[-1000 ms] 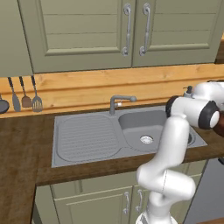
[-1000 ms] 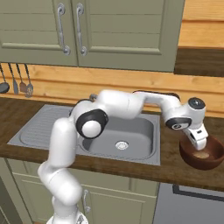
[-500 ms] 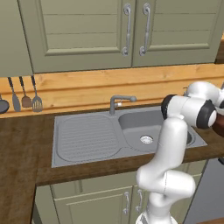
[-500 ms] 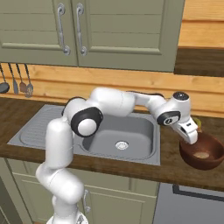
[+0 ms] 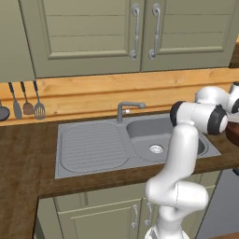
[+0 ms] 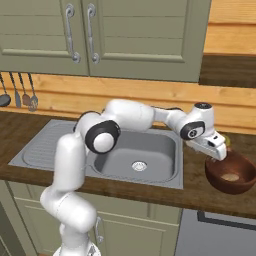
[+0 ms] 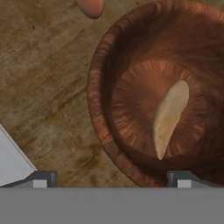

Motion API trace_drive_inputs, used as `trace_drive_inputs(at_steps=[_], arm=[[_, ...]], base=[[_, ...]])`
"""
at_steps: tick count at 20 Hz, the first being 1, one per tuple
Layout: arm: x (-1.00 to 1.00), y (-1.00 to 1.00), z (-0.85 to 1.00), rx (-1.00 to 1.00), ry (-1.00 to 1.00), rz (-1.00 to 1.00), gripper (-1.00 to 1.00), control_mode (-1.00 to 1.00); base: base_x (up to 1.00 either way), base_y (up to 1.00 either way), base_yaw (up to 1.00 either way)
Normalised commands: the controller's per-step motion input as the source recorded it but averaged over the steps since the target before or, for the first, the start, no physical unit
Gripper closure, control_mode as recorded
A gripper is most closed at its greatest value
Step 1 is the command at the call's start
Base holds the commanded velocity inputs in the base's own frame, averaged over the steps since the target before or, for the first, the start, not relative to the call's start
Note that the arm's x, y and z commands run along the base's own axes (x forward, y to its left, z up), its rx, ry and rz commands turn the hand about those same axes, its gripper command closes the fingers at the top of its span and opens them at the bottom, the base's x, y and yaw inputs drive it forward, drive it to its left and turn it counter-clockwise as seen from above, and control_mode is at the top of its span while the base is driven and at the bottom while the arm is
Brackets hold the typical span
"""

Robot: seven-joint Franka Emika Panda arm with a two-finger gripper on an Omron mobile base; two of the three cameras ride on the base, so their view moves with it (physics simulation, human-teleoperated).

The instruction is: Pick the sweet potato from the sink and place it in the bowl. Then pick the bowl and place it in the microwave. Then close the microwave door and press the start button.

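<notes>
From my station, sweeping left to right. Far left on the wall, the hanging utensils (image 5: 28, 102). Then the sink (image 5: 93, 149): ribbed drainboard, faucet (image 5: 127, 108), and a basin with nothing but the drain in it. The arm reaches across the basin toward the right end of the table (image 6: 197, 192).

There the bowl (image 6: 231, 173) stands upright on the wood, just right of the sink. The sweet potato (image 7: 169, 117) lies inside it, flat on the bottom, one tapered end toward the near wall. I judge the first step done.

The gripper (image 6: 216, 150) sits at the bowl's left rim, just above it. Its jaws are spread wide and hold nothing; in the hand view one fingertip (image 7: 41, 179) is outside the near wall, the other (image 7: 183, 179) over the bowl's inside, so they straddle the rim.

Handling, as I judge it: the bowl looks rigid and wooden, moderately light, thick-walled. The rim is the only real purchase, pinched with one finger in, one out. A one-sided hold may let it tip, and the loose tuber could roll, so I would carry it level and slowly.

A small rounded pinkish thing (image 7: 91, 6) lies on the wood beyond the bowl; I cannot identify it.
</notes>
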Motion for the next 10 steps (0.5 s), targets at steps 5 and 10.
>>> trace_drive_inputs(at_steps=[5, 10], arm=[[0.14, -0.33, -0.15, 0.04, 0.04, 0.24, -1.0, -1.0], [0.2, -0.07, -0.28, 0.04, 0.01, 0.18, -1.0, -1.0]], base=[[0.0, 0.0, 0.0], [0.0, 0.0, 0.0]])
